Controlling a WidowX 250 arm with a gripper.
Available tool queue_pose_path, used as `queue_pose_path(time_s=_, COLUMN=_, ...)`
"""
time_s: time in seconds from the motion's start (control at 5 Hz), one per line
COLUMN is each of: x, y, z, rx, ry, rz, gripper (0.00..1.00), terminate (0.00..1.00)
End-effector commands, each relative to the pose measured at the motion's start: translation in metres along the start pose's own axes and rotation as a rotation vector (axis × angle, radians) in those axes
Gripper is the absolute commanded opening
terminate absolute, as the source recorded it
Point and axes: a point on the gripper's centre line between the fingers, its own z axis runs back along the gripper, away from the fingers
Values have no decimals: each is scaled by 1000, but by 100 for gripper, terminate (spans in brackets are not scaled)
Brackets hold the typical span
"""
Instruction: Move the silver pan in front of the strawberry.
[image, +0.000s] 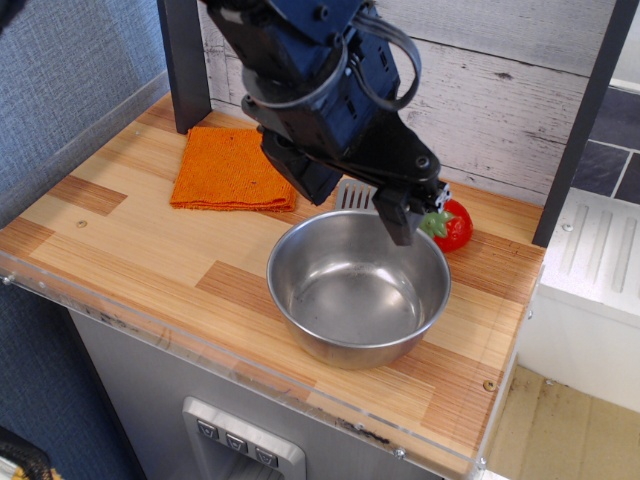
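The silver pan (357, 290) is a deep shiny steel bowl standing on the wooden counter (130, 250), near its front right. The red strawberry (452, 226) with a green cap lies just behind the pan's far right rim. My gripper (405, 215) hangs above the pan's far rim, just left of the strawberry. It holds nothing; its fingers are wide open.
A folded orange cloth (233, 168) lies at the back left. A grey spatula head (355, 194) shows behind the pan, partly hidden by the arm. A dark post (183, 60) stands at the back left. The counter's front edge has a clear plastic lip.
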Motion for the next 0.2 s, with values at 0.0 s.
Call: queue_pose_path(time_s=0.0, x=1, y=1, z=9, rx=2, ry=-33, rz=-2, gripper=100, terminate=100)
